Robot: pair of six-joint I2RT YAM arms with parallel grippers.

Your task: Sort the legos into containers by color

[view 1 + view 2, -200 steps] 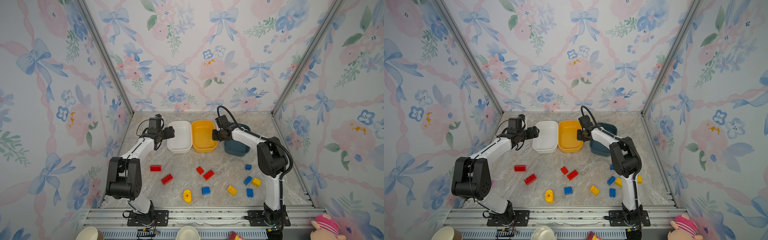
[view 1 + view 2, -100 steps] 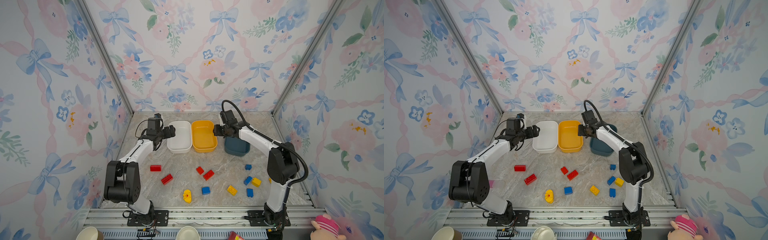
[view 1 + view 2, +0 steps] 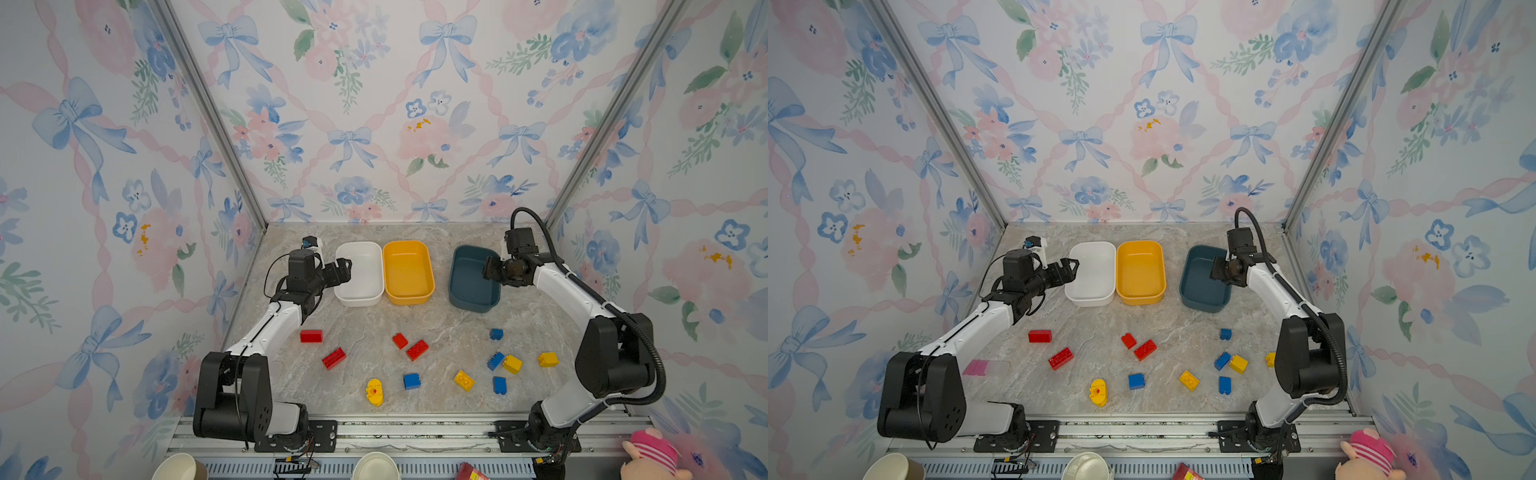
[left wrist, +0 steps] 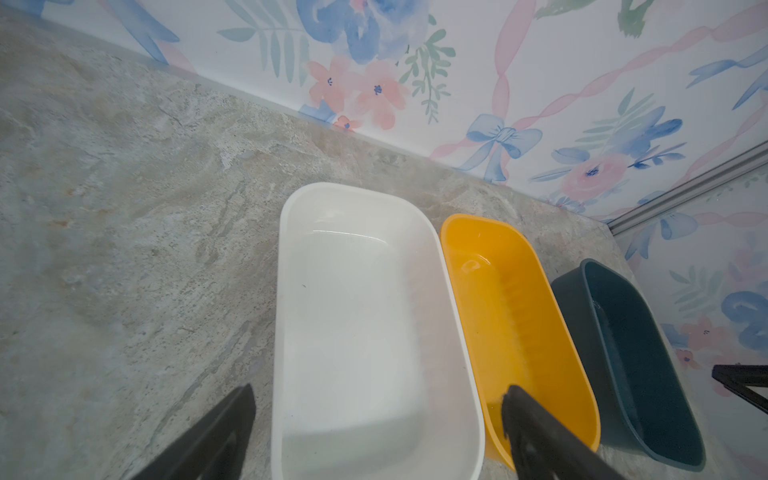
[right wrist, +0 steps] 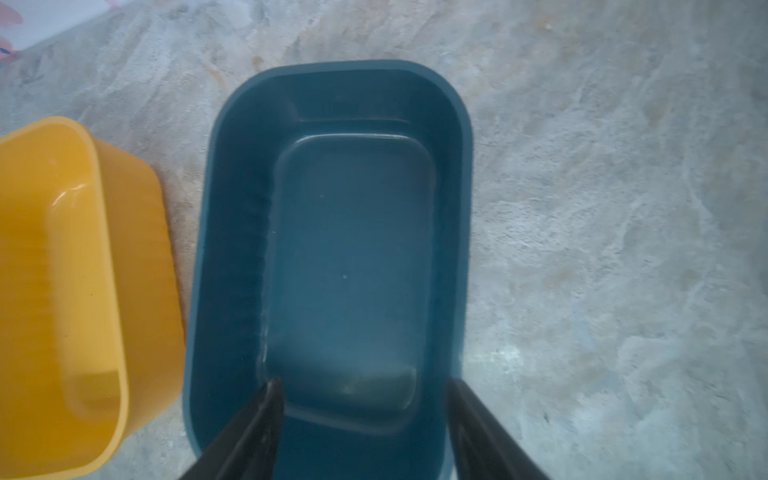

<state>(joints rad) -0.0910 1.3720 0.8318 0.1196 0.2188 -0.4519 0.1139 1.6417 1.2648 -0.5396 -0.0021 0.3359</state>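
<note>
Bright, even light; soft shadows; right wrist view blurred.

in a row at the back of the counter [image 3: 361,328] stand the left container [image 3: 361,274] and the middle container [image 3: 409,270], just beside each other, and the right container [image 3: 469,278], apart to their right. the legos [image 3: 417,350] lie scattered in front of them. the left end effector [image 3: 345,270] is at the left container's left rim, the right end effector [image 3: 487,270] at the right container's right rim.
</note>
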